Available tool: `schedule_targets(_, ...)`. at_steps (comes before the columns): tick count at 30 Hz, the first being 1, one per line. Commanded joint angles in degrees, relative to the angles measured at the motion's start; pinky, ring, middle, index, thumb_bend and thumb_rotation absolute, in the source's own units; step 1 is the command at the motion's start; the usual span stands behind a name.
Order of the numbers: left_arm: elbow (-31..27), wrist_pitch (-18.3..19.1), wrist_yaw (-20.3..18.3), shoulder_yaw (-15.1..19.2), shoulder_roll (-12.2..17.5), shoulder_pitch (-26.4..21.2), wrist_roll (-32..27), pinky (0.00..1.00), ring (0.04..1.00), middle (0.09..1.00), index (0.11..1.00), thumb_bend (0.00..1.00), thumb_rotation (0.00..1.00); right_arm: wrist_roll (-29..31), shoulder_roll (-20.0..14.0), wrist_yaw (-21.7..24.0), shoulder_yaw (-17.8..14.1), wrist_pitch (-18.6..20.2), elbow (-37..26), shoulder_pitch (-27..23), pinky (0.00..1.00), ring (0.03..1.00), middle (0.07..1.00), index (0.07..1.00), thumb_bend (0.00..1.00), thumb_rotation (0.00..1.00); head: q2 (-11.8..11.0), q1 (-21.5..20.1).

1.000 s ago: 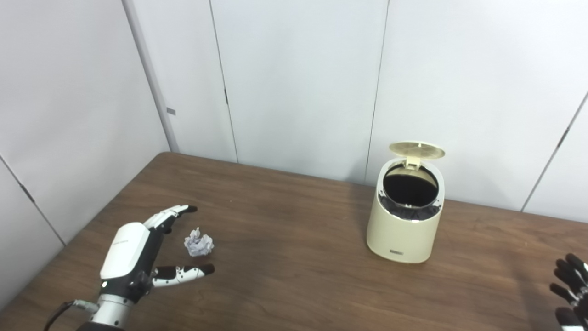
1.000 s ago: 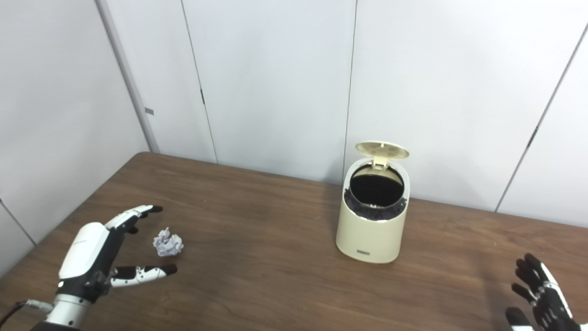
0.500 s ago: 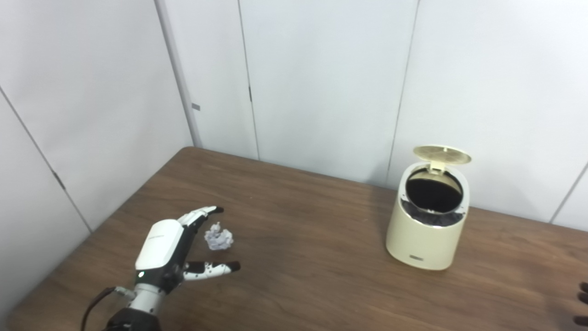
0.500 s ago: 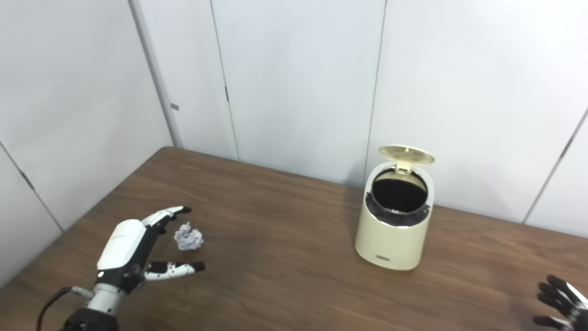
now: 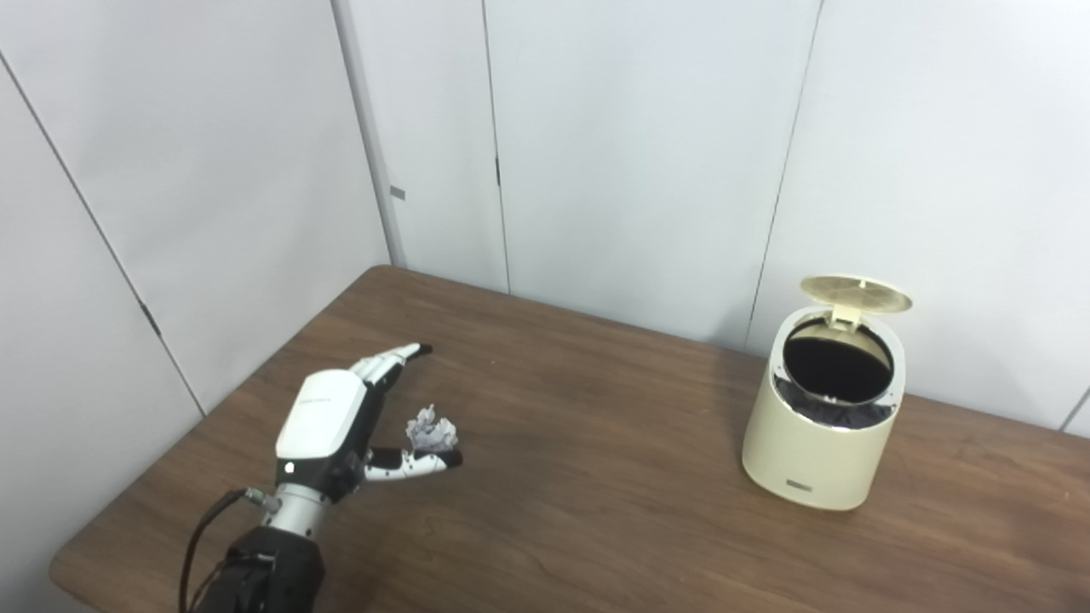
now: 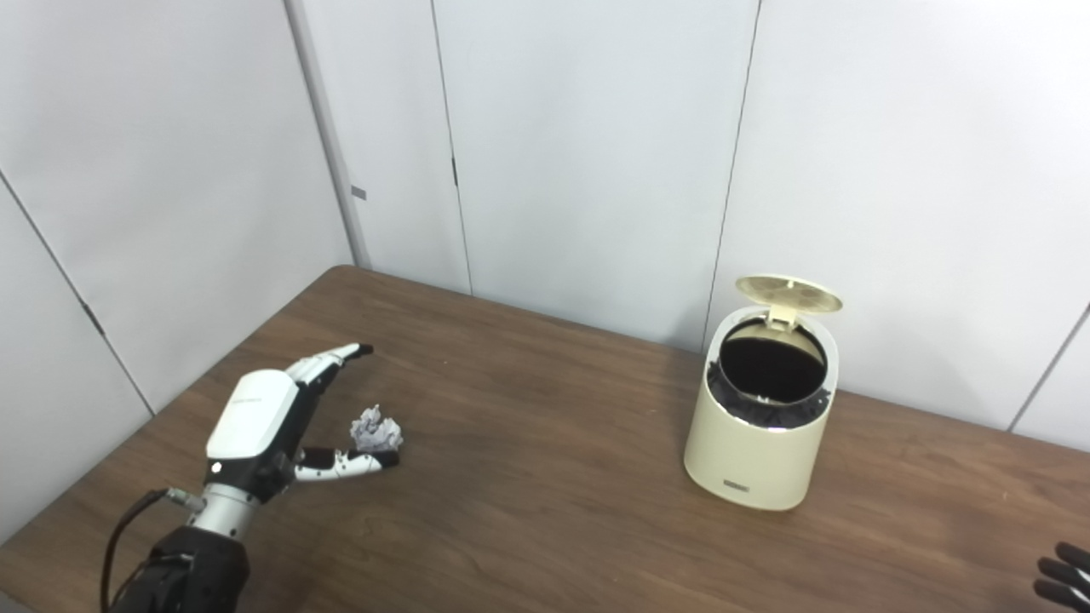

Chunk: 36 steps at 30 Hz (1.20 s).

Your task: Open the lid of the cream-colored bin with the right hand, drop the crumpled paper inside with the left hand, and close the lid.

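The left hand [image 5: 328,421] has moved in close to the crumpled paper [image 5: 431,432] since a second ago. Before, the paper sat in the gap between the fingers and the thumb with some room on each side. Now the hand is spread wide around it, with the fingers [image 5: 393,360] stretched out past the far side and the thumb [image 5: 415,462] reaching under the near side, right beside the paper. It holds nothing yet. The whole picture has also slid over, so the camera has turned toward this hand, and the things on the table [image 5: 596,477] have not moved. The paper is a small lumpy ball with no long side, so it points no way at all and can be grabbed from any side. It lies on the left part of the table, well apart from the cream-colored bin [image 5: 822,426] on the right. The bin stands upright, and its lid [image 5: 855,293] is already flipped up at the back, so the dark round mouth is open to the top. I think the pinch on the paper comes next. The right hand [image 6: 1064,575] only shows some dark fingertips at the bottom right corner, and I cannot tell if it is open or closed.
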Motion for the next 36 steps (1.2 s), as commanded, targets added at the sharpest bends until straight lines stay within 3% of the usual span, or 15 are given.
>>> schedule_targets(1, -0.76, 0.74, 1.49, 0.29, 2.06, -1.49, 0.70, 0.66, 0.808, 0.838, 0.860, 1.00, 0.44, 0.29, -0.82, -0.45, -0.59, -1.26, -1.33, -1.66, 0.49, 0.695, 0.724, 0.753, 0.99, 0.87, 0.07, 0.08)
schedule_targets(5, -0.22, 1.33, 0.91, -0.53, 2.87, -1.68, 0.06, 0.60, 0.748, 0.801, 0.816, 1.00, 0.43, 0.84, -0.86, -0.26, -0.64, -1.63, -1.09, -1.68, 0.49, 0.692, 0.723, 0.750, 1.00, 0.87, 0.15, 0.06)
schedule_targets(15, 4.37, 1.44, -1.10, -2.11, 3.94, -2.03, -4.65, 0.61, 0.710, 0.750, 0.747, 1.00, 0.46, 1.07, -0.79, -0.16, -0.70, -0.82, -2.04, -1.32, 0.46, 0.676, 0.708, 0.732, 1.00, 0.87, 0.39, 0.22)
schedule_targets(24, 9.47, 3.92, -4.17, -4.81, 5.47, -2.95, -6.29, 0.63, 0.732, 0.770, 0.771, 1.00, 0.46, 1.15, -1.10, 0.05, -0.74, -0.97, -2.16, -1.31, 0.46, 0.672, 0.706, 0.729, 1.00, 0.87, 0.63, 0.33)
schedule_targets(36, 13.09, 4.68, -4.19, -7.33, 7.15, -4.88, -7.56, 0.65, 0.752, 0.782, 0.776, 1.00, 0.44, 1.68, -0.67, 0.35, -0.50, -0.71, -3.38, -0.88, 0.46, 0.663, 0.704, 0.718, 1.00, 0.87, 0.72, -0.30)
